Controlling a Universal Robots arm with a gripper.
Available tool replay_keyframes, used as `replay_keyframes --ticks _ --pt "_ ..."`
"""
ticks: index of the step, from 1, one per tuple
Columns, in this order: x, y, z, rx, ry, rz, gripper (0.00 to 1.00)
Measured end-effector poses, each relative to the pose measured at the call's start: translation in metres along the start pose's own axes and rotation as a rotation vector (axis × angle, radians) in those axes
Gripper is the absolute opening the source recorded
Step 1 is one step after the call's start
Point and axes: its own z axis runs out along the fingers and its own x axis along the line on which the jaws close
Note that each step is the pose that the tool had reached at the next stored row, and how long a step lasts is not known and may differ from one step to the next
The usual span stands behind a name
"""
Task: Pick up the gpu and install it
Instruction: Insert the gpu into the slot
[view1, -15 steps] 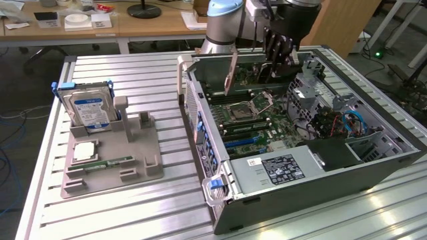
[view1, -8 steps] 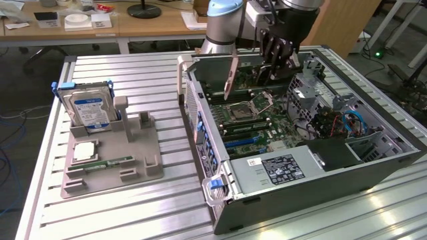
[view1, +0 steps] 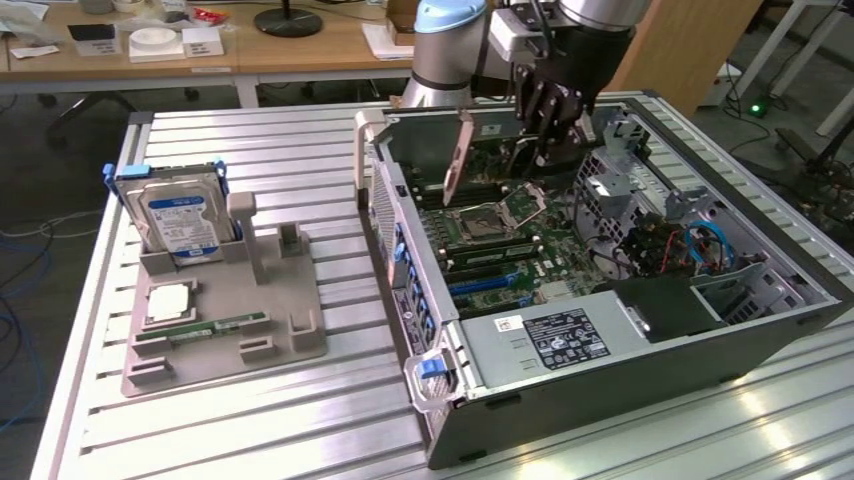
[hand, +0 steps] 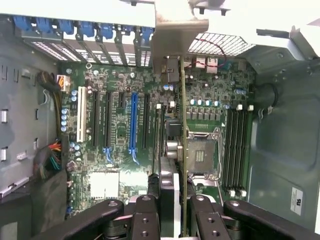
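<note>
The gpu (view1: 467, 160) is a thin dark card with a metal end bracket (hand: 172, 40). It hangs upright over the motherboard (view1: 514, 245) inside the open computer case (view1: 627, 380). My gripper (view1: 554, 125) is shut on its upper edge. In the wrist view the gpu (hand: 183, 150) shows edge-on between my black fingers (hand: 147, 212), with my gripper (hand: 175, 215) clamped on it. The card sits above the area between the black expansion slots and the CPU socket (hand: 202, 152). The long blue slot (hand: 133, 122) lies off to one side of it. Whether the card's lower edge touches the board is hidden.
On the exterior view's left a grey fixture tray (view1: 267, 345) holds an upright hard drive (view1: 180, 220), a square chip (view1: 171, 300) and a memory stick (view1: 214, 325). Inside the case are the power supply (view1: 554, 340), cables (view1: 701, 245) and memory slots (hand: 237, 145).
</note>
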Motion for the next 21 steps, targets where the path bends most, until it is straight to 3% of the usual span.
replay_keyframes --ticks 5,12,17,21 --pt "0.001 0.0006 0.0071 0.0074 -0.0001 0.077 0.28" --pt "0.01 0.0013 0.0148 0.0086 -0.0004 0.084 0.28" --pt "0.01 0.0066 0.0204 0.0294 -0.0004 0.082 0.28" --pt "0.011 0.0071 0.0276 0.0295 -0.0004 0.082 0.28"
